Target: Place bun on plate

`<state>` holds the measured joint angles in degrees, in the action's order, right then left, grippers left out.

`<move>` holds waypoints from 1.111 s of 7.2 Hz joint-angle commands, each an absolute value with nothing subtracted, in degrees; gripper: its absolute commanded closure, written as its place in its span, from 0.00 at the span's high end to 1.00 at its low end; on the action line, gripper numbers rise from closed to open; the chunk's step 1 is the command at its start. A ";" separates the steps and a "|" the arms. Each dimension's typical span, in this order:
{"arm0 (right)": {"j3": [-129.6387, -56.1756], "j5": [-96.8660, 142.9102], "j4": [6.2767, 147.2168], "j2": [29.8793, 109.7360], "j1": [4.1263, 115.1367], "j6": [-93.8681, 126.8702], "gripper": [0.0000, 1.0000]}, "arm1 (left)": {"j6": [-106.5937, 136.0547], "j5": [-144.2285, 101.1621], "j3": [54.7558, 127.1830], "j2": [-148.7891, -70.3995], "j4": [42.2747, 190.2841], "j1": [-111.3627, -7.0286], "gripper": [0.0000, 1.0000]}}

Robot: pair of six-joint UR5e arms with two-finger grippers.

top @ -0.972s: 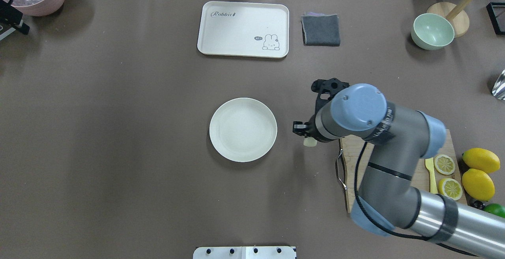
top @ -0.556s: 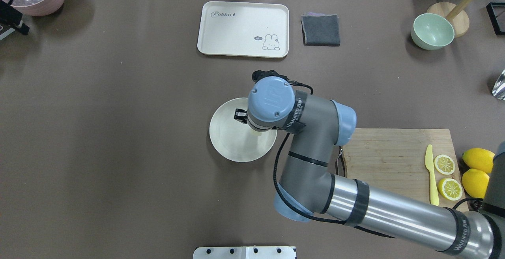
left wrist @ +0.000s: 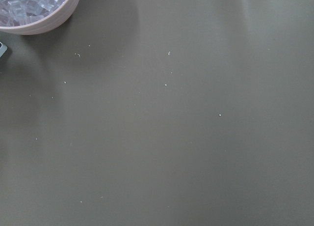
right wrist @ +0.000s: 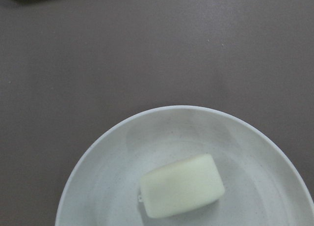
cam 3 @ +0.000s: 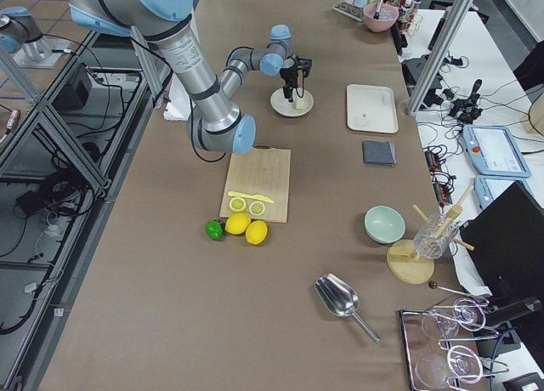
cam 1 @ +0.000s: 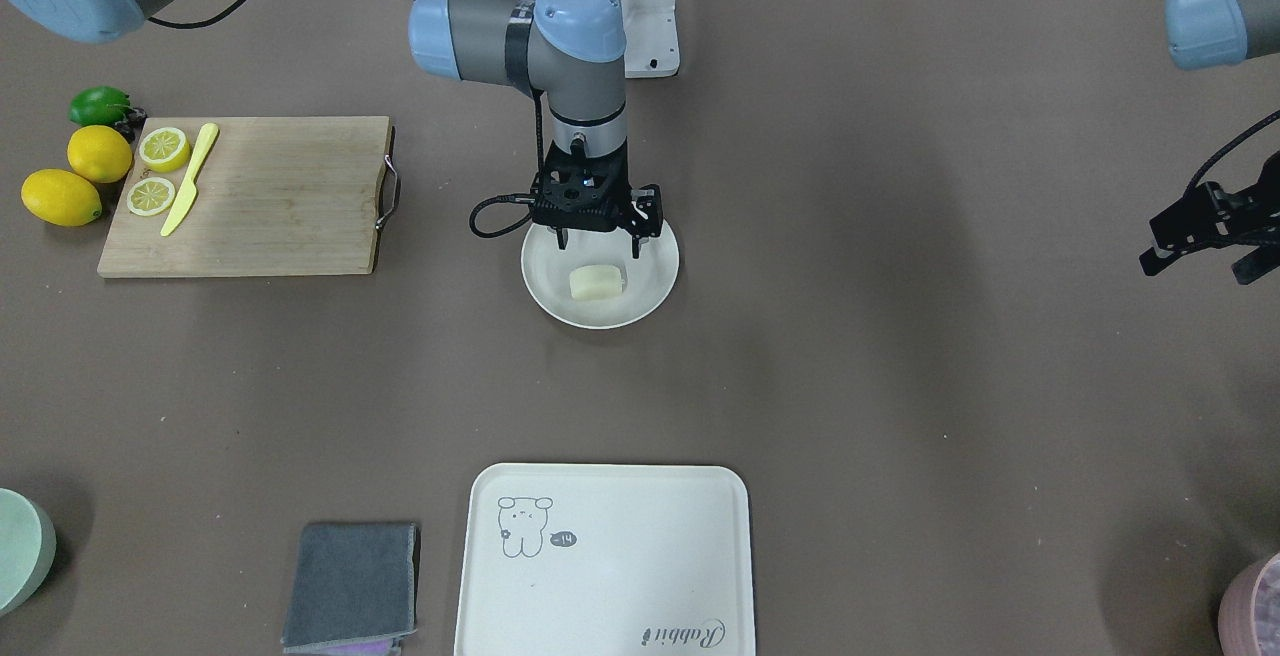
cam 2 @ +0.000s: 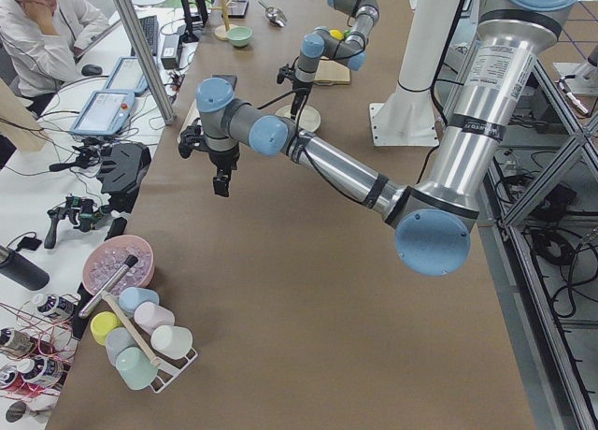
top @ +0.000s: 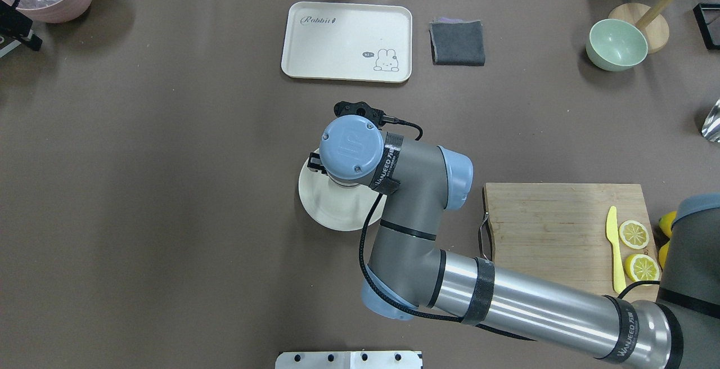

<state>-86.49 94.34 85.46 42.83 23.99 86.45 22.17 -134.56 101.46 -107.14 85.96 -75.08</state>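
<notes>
The bun (cam 1: 597,282), a pale cream stubby block, lies on its side in the round off-white plate (cam 1: 655,288) at mid-table. My right gripper (cam 1: 597,242) hangs just above it, open, with a finger on either side and not touching the bun. The right wrist view looks straight down on the bun (right wrist: 182,185) resting in the plate (right wrist: 98,186); no fingers show there. From overhead, the right wrist hides the bun and covers much of the plate (top: 323,208). My left gripper (cam 1: 1203,261) hovers far off over bare table, open and holding nothing.
A wooden cutting board (cam 1: 270,196) carries a yellow knife (cam 1: 188,181) and lemon halves (cam 1: 163,148), with whole lemons (cam 1: 62,196) and a lime beside it. A cream tray (cam 1: 600,561), a grey cloth (cam 1: 350,586), a mint bowl (top: 616,44) and a pink bowl of ice (left wrist: 34,7) stand around.
The right arm swung left from beside the cutting board to over the plate, carrying the bun. The bun now lies in the plate with the fingers apart above it.
</notes>
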 commanded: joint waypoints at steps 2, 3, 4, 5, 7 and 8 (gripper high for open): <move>-89.56 96.49 85.96 44.29 26.88 85.43 1.00 | 18.84 -134.56 101.43 -103.74 85.69 -79.16 0.98; -91.13 98.42 86.48 45.43 29.16 84.91 1.00 | 11.50 -134.30 101.16 -101.62 84.13 -82.32 0.98; -94.36 100.44 89.96 46.66 31.44 81.68 1.00 | 4.64 -134.04 100.99 -100.91 80.20 -86.27 0.98; -97.44 102.55 93.31 48.15 34.34 76.17 1.00 | -3.52 -129.86 100.46 -97.33 78.24 -87.44 0.98; -98.78 108.95 94.22 50.96 41.10 69.21 1.00 | -8.78 -125.94 99.85 -89.33 77.52 -90.51 0.98; -101.92 112.64 94.31 54.80 44.70 64.38 1.00 | -8.70 -129.95 99.67 -84.25 78.22 -90.88 0.98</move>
<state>-98.99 108.34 93.96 51.11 40.33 69.86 -7.63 -127.42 99.93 -89.89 77.84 -89.69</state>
